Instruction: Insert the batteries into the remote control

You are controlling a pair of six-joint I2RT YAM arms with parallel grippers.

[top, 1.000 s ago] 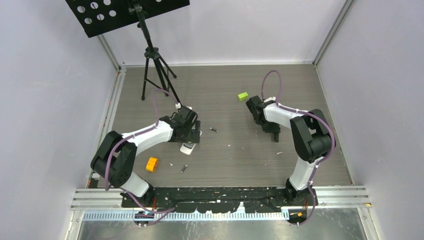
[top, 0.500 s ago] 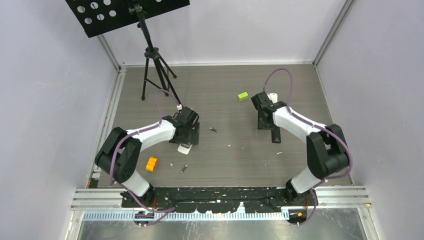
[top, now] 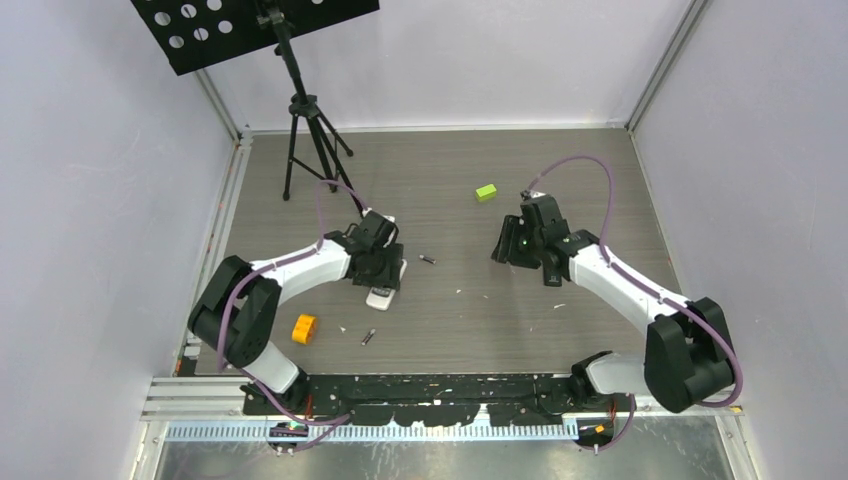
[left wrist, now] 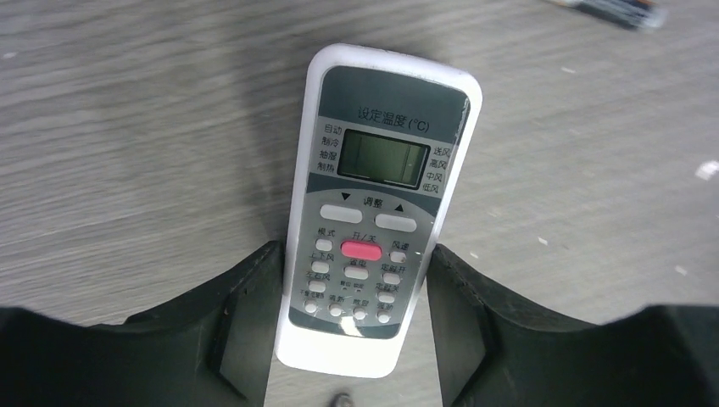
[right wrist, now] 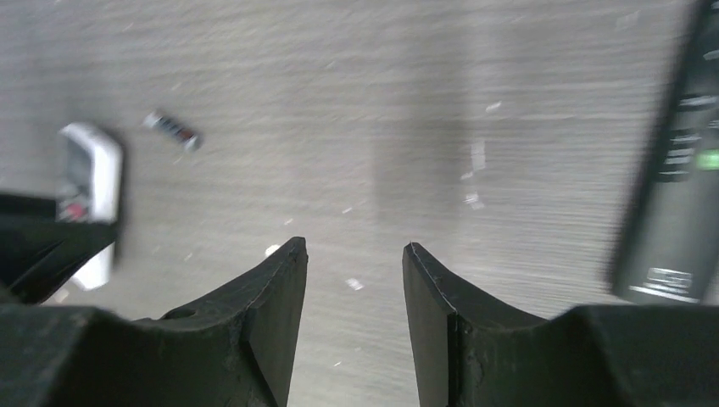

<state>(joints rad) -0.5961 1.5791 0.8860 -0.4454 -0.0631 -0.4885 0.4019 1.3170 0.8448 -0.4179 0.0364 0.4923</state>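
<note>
A white remote control (left wrist: 373, 212) lies face up, buttons and display showing. My left gripper (left wrist: 353, 254) straddles its lower end, with both fingers against its sides; in the top view the gripper (top: 385, 275) is above the remote (top: 380, 296). One battery (top: 427, 260) lies right of it and shows in the left wrist view (left wrist: 615, 10) and the right wrist view (right wrist: 172, 130). Another battery (top: 368, 336) lies nearer the front. My right gripper (top: 499, 250) is open and empty, low over bare table (right wrist: 352, 248).
A black remote (top: 550, 268) lies just right of my right gripper and shows in the right wrist view (right wrist: 678, 186). An orange block (top: 304, 328) sits front left and a lime-green block (top: 486, 192) at the back. A tripod (top: 305, 140) stands back left.
My right arm has stretched out and its gripper has swung from over the black remote to its left, towards the table's middle. My left gripper and the white remote shifted slightly.
</note>
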